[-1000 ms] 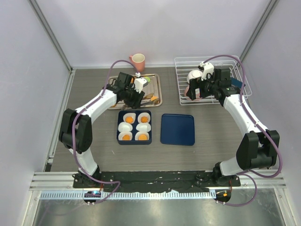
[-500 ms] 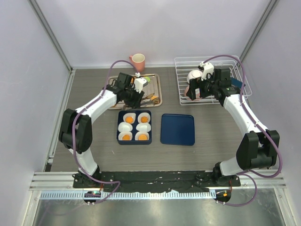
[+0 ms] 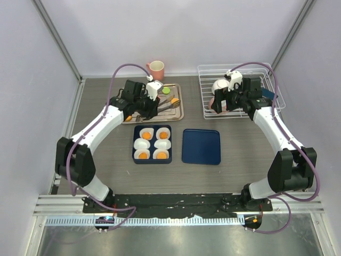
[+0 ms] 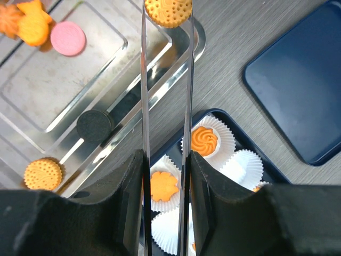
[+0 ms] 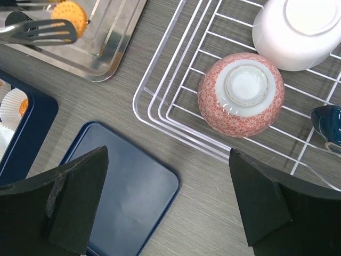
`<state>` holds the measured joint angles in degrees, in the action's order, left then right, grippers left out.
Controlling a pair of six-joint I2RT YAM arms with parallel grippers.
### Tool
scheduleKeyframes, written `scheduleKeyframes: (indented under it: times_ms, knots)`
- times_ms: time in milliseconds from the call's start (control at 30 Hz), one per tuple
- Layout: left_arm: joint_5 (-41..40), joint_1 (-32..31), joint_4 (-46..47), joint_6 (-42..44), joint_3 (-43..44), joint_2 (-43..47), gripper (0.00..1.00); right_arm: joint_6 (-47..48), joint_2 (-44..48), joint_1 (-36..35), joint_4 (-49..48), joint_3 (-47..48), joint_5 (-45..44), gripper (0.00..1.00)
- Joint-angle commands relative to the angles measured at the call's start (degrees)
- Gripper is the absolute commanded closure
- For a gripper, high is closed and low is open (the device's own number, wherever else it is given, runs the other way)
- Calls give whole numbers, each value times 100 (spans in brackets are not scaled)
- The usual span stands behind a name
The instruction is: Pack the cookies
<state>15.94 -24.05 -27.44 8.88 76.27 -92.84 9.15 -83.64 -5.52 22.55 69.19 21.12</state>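
— How does the left tool (image 4: 165, 165) stand?
— It is clamped on a pair of tongs (image 4: 144, 80). At twelve o'clock their tips pinch an orange cookie (image 4: 168, 12) above the edge of the metal tray (image 4: 64, 90).
— And the other cookies?
— A pink cookie (image 4: 68, 38) and a black cookie (image 4: 95, 125) lie in that tray, at ten o'clock. More sit in paper cups (image 4: 226, 136) in the blue box (image 3: 152, 161), at five o'clock.
— The right tool (image 5: 169, 154)?
— It is spread wide and holds nothing, above the counter (image 5: 213, 213). The wire rack (image 5: 176, 114) is at one o'clock.
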Motion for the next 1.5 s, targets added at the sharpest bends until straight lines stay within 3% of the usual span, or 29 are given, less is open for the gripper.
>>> scheduleKeyframes:
  times_ms: [0, 600, 967, 1467]
  knots:
    - [23, -20, 117, -28, 20, 547, 80, 61, 75, 16, -48, 42, 14, 0]
    - [-31, -12, -1781, 588, -1325, 3086, 79, 35, 32, 16, -48, 42, 85, 0]
    - [392, -12, -2239, 1098, -2177, 3492, 78, 61, -47, -2, -48, 33, 58, 0]
    - [603, -12, -1949, 1028, -2345, 3246, 75, 70, -12, -2, -40, 33, 41, 0]
